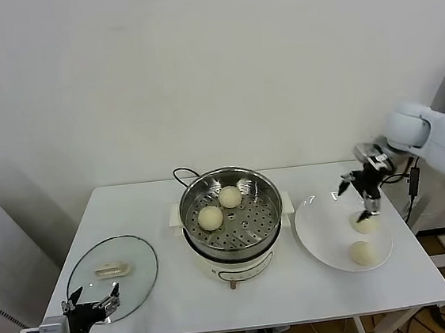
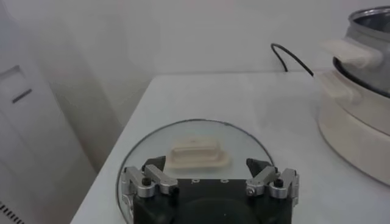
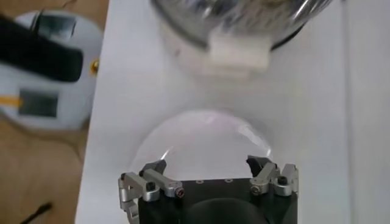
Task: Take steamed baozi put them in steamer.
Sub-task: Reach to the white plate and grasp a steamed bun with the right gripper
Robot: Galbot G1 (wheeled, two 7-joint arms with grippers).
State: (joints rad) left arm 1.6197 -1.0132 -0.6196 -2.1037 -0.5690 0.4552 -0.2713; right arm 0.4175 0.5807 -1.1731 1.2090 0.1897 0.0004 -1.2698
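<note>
White rounded arm (image 1: 434, 132), black end effector (image 1: 360, 192) with silver screwed finger brackets (image 3: 149, 184).

A white rectangular table (image 1: 165, 304) is carrying a round glass lid (image 1: 135, 283) at left, a shiny steel steamer (image 1: 235, 249) at centre, and a flat white plate (image 1: 321, 232) at right

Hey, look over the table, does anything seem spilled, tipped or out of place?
Nothing stands out. The steamer sits upright with two baozi inside, two more lie on the white plate, and the glass lid lies flat on the table. The open right claw is over the plate; the open left claw is by the lid.
</note>
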